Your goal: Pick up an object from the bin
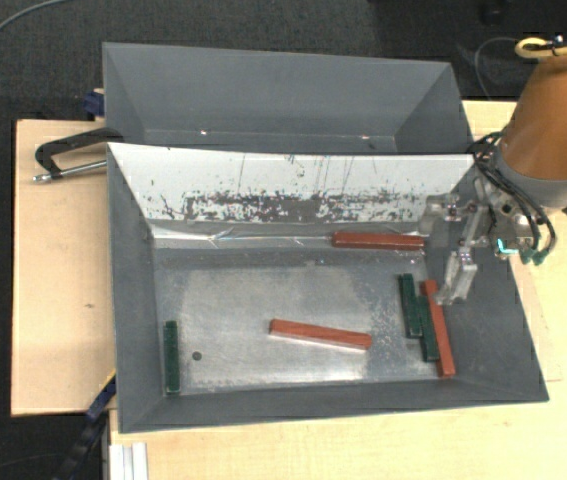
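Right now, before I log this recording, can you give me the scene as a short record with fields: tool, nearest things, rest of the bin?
tool: tool at the right side of the bin
nearest things: two right green bars and right red bar, side by side along the right wall, far ends under the tool
back: back red bar along the back wall's foot
middle: middle red bar, lying alone
left: left green bar near the front left corner
held: cannot tell
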Action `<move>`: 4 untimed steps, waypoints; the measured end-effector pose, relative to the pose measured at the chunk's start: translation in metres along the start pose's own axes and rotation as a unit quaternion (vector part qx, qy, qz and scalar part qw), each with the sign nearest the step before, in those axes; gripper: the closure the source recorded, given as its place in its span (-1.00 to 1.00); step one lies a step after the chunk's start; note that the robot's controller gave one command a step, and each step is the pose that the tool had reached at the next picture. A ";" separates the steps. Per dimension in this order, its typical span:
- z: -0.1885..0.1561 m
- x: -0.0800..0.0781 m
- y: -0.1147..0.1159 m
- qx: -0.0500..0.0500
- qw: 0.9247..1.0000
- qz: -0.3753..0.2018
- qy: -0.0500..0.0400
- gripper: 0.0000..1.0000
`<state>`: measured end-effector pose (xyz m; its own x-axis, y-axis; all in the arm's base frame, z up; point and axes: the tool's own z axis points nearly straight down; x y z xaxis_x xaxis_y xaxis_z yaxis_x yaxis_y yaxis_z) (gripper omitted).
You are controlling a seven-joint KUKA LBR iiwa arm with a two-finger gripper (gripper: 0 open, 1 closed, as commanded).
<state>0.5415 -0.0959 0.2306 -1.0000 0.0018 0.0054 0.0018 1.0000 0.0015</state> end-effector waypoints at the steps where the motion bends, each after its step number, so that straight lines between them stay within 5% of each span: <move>1: 0.165 0.027 0.126 -0.001 1.000 -0.025 0.001 -1.00; 2: 0.129 0.050 0.136 0.000 1.000 0.001 -0.002 -1.00; 3: 0.109 0.046 0.128 0.000 1.000 -0.004 -0.007 -1.00; 4: 0.164 0.047 0.127 0.001 1.000 -0.005 0.000 -1.00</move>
<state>0.4936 0.0319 0.0674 -1.0000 -0.0083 0.0050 -0.0083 1.0000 0.0005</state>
